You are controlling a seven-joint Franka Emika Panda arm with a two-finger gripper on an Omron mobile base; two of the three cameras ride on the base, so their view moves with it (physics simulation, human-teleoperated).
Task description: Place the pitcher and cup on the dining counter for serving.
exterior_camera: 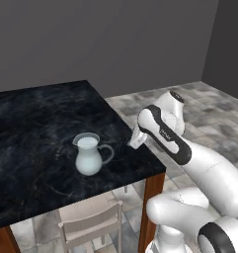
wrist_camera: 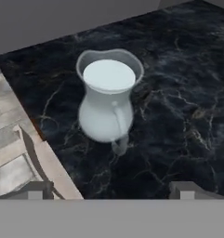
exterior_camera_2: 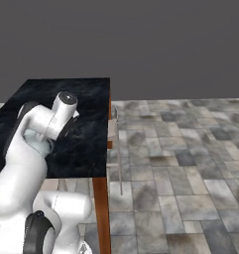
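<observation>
On the dining counter (exterior_camera: 36,128), near its edge, the pitcher (exterior_camera: 89,154) is being left upright, handle at three o'clock. Just beyond, the gripper (wrist_camera: 111,194) is being held with fingers apart, gripping nothing. Below, a chair (exterior_camera: 91,225) is being tucked.

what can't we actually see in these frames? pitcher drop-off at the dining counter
- Right base view: the pitcher is mostly hidden behind the arm; only a pale sliver shows.
- Left base view: the dining counter is cut off by the left edge, so its far end can't be checked.
- Left base view: the tool sits behind the wrist, fingers unclear.
- Hand view: the tool shows open, clear of the pitcher; the fingertips are cropped low.
</observation>
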